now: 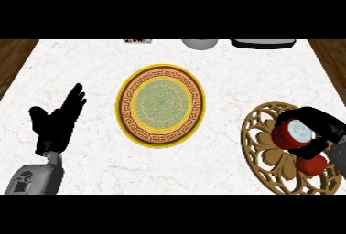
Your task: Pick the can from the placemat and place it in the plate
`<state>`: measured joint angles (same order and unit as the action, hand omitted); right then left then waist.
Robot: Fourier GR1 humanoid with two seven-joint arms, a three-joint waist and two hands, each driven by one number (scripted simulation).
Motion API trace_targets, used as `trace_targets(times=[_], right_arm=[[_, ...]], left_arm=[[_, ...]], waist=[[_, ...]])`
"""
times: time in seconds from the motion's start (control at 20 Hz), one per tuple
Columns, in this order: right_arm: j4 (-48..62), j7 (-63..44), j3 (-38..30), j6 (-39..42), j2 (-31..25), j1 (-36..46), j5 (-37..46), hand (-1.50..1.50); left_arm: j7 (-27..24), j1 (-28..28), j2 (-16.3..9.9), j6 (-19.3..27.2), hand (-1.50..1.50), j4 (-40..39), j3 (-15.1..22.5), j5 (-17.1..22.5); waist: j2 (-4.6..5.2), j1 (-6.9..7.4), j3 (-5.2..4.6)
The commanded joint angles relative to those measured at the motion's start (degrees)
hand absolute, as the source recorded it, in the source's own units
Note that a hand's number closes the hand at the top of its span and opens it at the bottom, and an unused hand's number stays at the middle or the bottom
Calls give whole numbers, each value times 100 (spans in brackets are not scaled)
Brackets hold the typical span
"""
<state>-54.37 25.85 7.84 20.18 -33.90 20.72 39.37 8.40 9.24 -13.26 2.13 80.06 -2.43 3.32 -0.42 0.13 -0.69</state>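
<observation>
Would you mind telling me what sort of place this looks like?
Probably a kitchen counter: a white marble top carries a gold-rimmed plate and a wooden placemat, where the right hand curls round a red can.

**Layout on your tabletop**

Your plate (162,105) sits mid-tabletop (88,59). The placemat (267,146) lies to its right, carrying the can (292,135) inside your right robot hand (317,123). Your left robot hand (57,121) rests left of the plate.

One head view looks steeply down on the white counter (202,169), forearms entering from below.
</observation>
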Motion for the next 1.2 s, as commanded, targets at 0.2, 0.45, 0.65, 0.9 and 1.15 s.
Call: trace_targets(times=[0.2, 0.45, 0.65, 0.9, 1.15], right_arm=[[-443, -67, -316, -358, 366, -389, 24, 150], [-1301, -2205, 467, -1257, 2288, 317, 674, 150], [-1224, -3101, 867, -1702, 3322, 763, 1052, 150], [-1603, -4568, 1226, -2973, 3370, 1495, 1548, 150], [-1647, -6236, 1624, -3838, 3384, 2142, 2404, 150]], left_arm=[[254, -249, -53, -236, 0, 440, -70, 73], [297, 200, -48, -117, 0, 98, -54, -21], [242, 244, 54, -221, 0, 124, 144, -49], [306, 349, 102, -236, 0, 17, 236, -96], [296, 390, 238, -242, 0, -20, 358, -112]], waist=[[31, -7, 69], [3, 204, 39], [15, 667, 13], [-46, 654, 33], [-49, 663, 23]])
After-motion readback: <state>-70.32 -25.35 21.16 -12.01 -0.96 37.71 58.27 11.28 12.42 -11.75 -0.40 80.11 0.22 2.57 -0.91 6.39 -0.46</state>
